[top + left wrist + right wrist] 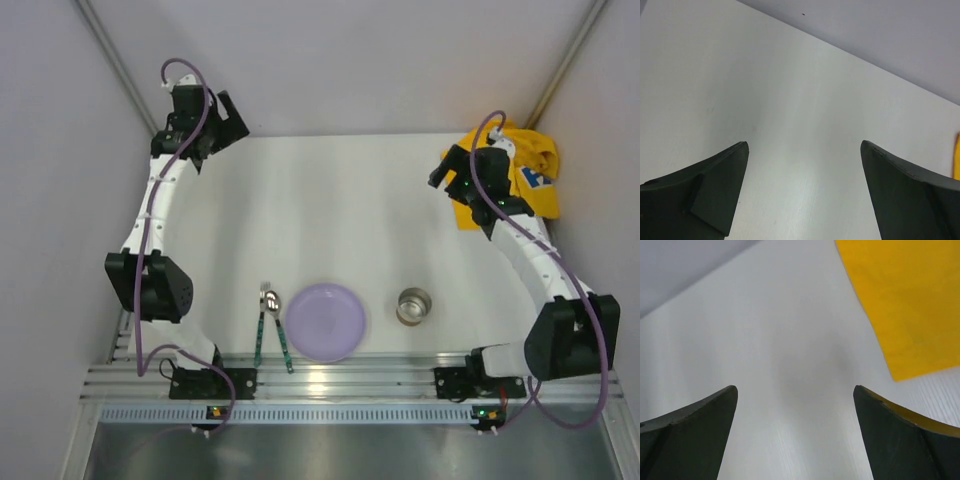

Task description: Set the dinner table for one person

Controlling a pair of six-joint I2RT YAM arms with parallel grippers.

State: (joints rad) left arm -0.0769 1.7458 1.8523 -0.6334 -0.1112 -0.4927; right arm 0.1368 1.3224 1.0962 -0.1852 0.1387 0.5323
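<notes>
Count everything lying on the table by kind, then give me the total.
Plate: 1
Cup: 1
Utensils: 2
Yellow cloth: 1
Total: 5

A purple plate (325,321) lies on the white dinner table (330,200), close to its near edge. Just left of the plate lie a spoon (273,304) and a second utensil (261,325), perhaps a fork, both with green patterned handles. Their heads are close together at the far end, and the handles spread apart toward the ribbed rail (340,385) in front of the plate. Right of the plate, a little apart, a metal cup (414,306) stands upright. Far behind the plate to its right lies a crumpled yellow cloth (520,175), and the right gripper (441,170) hangs just beside it. The left gripper (235,118) hangs far behind the plate to its left.
</notes>
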